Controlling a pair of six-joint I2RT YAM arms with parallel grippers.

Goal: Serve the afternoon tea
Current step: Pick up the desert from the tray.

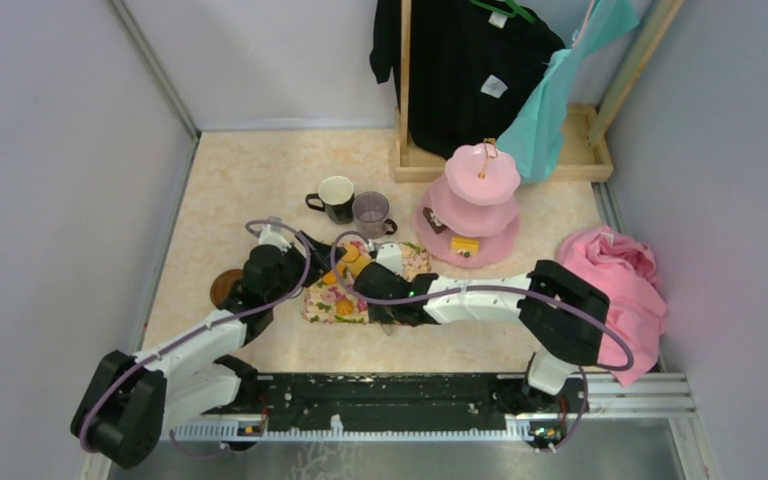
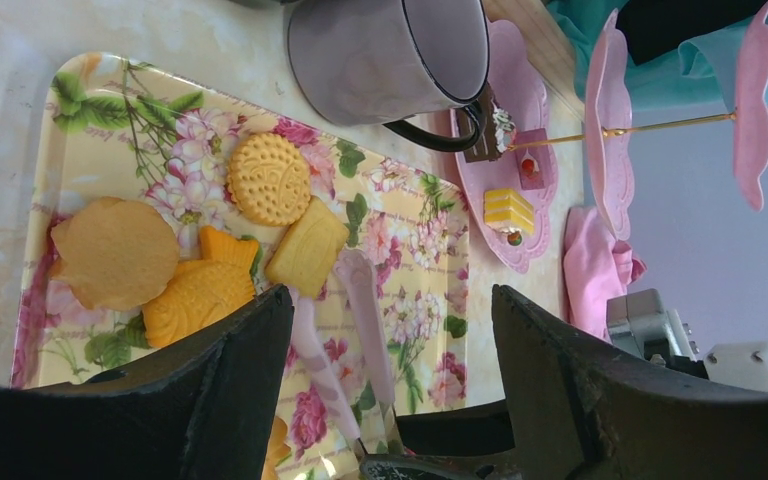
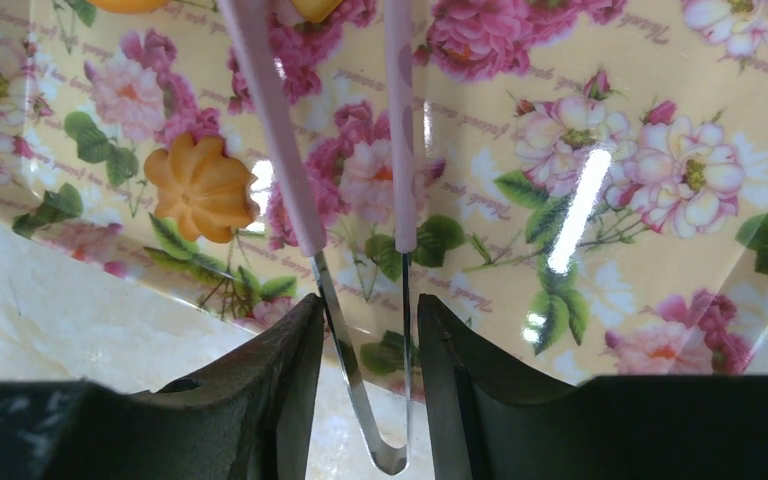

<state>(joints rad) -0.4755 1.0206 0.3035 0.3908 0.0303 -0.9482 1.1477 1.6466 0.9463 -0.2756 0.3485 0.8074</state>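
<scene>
On the lowest tier of the pink three-tier stand (image 1: 480, 190), at the far right of the table, three small pieces are counted: a yellow layered cake (image 2: 509, 209), a brown cake (image 2: 488, 140) and a small pink square (image 2: 530, 168); the two upper tiers are seen bare. Five snacks are counted on the flower-patterned tray (image 3: 610, 250) at the near centre: a round biscuit (image 2: 269, 178), a pale scalloped wafer (image 2: 115, 252), an orange fish-shaped cake (image 2: 198, 297), a yellow rectangular biscuit (image 2: 306, 247) and an orange flower-shaped cookie (image 3: 200, 187). The serving is therefore judged to be under way but far from done, with most snacks left to be moved. The black mug (image 1: 336, 196) and the smoky translucent mug (image 2: 380, 55), one of each, are set side by side on the bare table just beyond the tray. Only one round brown coaster (image 1: 226, 287) is seen, left of the tray with nothing on it, so the mugs are judged not yet served. One pair of pink-tipped tongs (image 3: 286, 170) is between the right gripper's part-open fingers at its metal arms, not yet pinched, and is pointed over the tray. The left gripper (image 2: 390, 300) is spread wide at the tray's left side, and nothing is held in it.
</scene>
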